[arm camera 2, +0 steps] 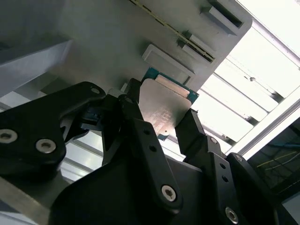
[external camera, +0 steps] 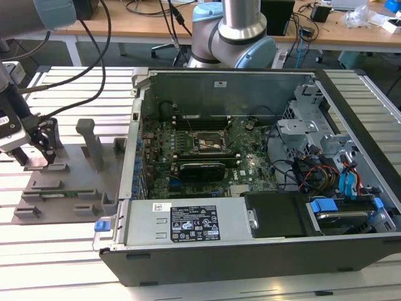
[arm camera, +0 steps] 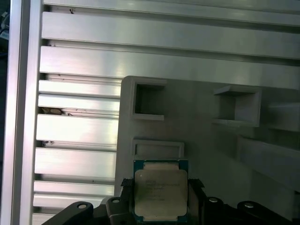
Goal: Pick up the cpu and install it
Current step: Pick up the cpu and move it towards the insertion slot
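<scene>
Pincer: The pincer (external camera: 37, 155) hangs low over the plate, at 9 o'clock in the exterior view, on the exterior view's left. Its two black fingers (arm camera 2: 190, 129) are closed in on the cpu. One finger is on each side, and both touch its edges.
Cpu: The cpu (arm camera 2: 164, 105) is a flat square with a silver top and a thin green rim. Both wrist views show it sitting between the fingers (arm camera: 161, 187), close above the plate. I cannot tell if it rests on the plate or is lifted a little.
Plate: The grey plate (external camera: 75, 182) lies flat on the counter. It has posts (external camera: 94, 144) that stand up, and small square frames (arm camera: 158, 149). One frame is just beside the cpu.
Case: The big open case (external camera: 250, 257) is at 3 o'clock from the plate, just beside it.
Socket: The dark socket (external camera: 210, 143) has a metal frame. It sits on the green board inside the case, well apart from the cpu.
Counter: The counter (external camera: 81, 88) is made of long metal slats.
Arm: The arm's base (external camera: 235, 31) stands at 12 o'clock, behind the case.
</scene>
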Robot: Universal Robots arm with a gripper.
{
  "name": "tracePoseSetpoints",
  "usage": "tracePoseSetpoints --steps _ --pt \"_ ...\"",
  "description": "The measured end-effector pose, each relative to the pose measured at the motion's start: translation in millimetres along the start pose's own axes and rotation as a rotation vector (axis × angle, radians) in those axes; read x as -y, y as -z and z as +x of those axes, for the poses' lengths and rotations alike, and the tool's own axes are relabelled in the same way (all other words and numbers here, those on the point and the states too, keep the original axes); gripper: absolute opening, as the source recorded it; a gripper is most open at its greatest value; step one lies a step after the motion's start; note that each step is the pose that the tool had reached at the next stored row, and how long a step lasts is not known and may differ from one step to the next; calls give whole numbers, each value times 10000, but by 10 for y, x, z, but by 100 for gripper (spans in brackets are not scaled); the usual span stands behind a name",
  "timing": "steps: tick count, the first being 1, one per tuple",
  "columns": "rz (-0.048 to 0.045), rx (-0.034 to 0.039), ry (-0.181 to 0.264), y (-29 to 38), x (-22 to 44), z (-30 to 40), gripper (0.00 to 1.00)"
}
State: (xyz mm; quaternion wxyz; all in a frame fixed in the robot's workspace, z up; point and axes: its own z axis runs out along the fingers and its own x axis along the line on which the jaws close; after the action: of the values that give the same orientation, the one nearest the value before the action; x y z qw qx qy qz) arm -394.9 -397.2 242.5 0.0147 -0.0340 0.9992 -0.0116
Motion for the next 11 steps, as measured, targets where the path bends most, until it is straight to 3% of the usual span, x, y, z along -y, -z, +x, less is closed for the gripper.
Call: tracePoseSetpoints --steps 11 --pt "0 1 0 96 2 -3 55"
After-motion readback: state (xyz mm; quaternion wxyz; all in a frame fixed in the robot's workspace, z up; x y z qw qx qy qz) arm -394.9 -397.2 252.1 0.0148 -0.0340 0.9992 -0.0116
